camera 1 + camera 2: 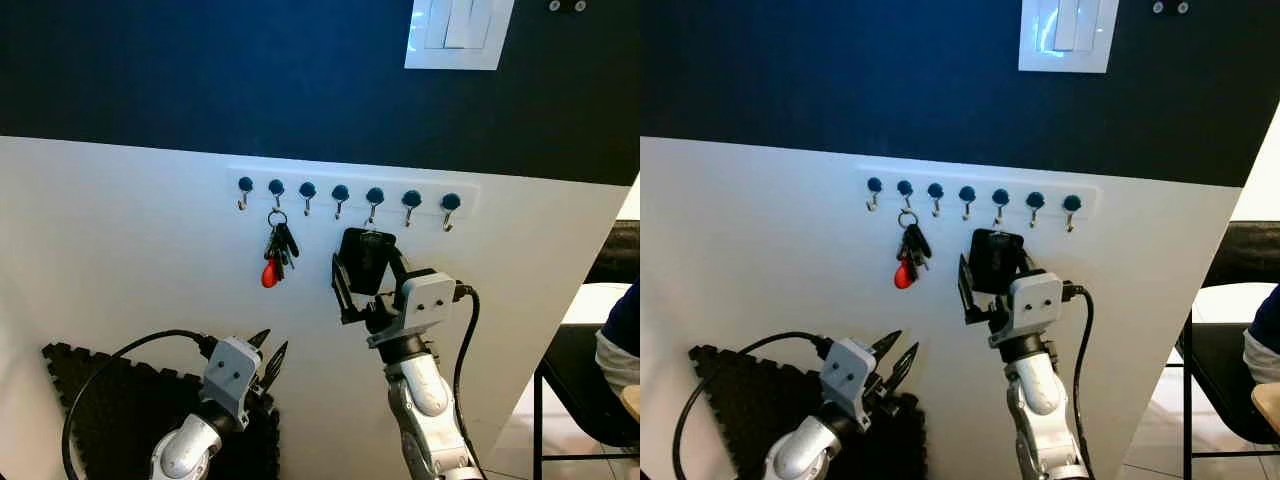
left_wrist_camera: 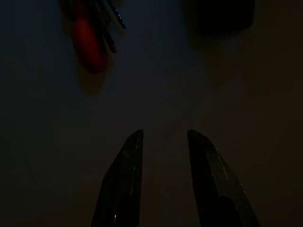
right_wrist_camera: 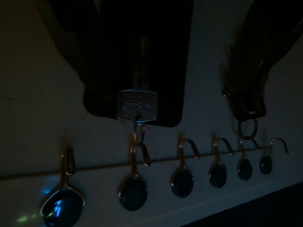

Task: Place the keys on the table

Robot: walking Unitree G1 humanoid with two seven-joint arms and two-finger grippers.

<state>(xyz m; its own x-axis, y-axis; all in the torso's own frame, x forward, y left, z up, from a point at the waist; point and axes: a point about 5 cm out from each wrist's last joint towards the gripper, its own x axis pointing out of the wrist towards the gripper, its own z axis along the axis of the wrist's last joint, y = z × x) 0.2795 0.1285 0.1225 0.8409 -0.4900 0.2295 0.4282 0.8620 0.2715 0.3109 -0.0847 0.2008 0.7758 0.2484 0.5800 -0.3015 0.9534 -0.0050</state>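
A bunch of keys with a red fob (image 1: 276,255) hangs on the second hook from the left of a white hook rack (image 1: 350,195) on the wall. A black key fob (image 1: 366,258) with a silver key (image 3: 137,106) hangs on the fifth hook. My right gripper (image 1: 352,290) is raised against the wall, right at the black fob, to the right of the red bunch. The bunch's ring (image 3: 247,127) sits off to one side in the dim right wrist view. My left gripper (image 1: 268,356) is lower, below the red fob (image 2: 90,45), open and holding nothing.
A light switch (image 1: 460,30) sits high on the dark upper wall. A black foam mat (image 1: 100,400) lies at the lower left. At the right edge are a person's sleeve (image 1: 620,340), a dark chair (image 1: 575,380) and a white surface (image 1: 600,298).
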